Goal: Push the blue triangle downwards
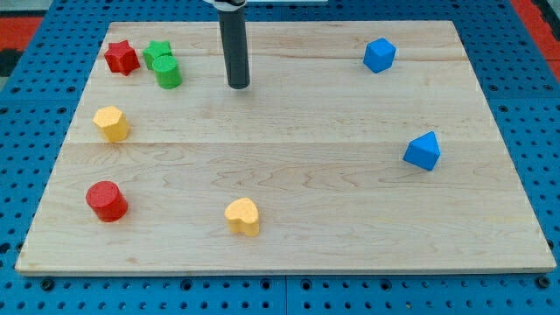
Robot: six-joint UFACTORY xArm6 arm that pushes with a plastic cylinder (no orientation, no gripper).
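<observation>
Wooden board (289, 184): my tip (238, 86) near top, just right of green cylinder (168, 73) and green star (157, 52). Red star (122, 58), yellow hexagon (112, 122), red cylinder (107, 201), yellow heart (243, 215); blue triangle (423, 150) and blue block (380, 54) at right.

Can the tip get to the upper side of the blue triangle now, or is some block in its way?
Probably yes. My tip stands near the view's top, just right of the green cylinder. The blue triangle lies far to the view's right, and no block lies on the board between them.
</observation>
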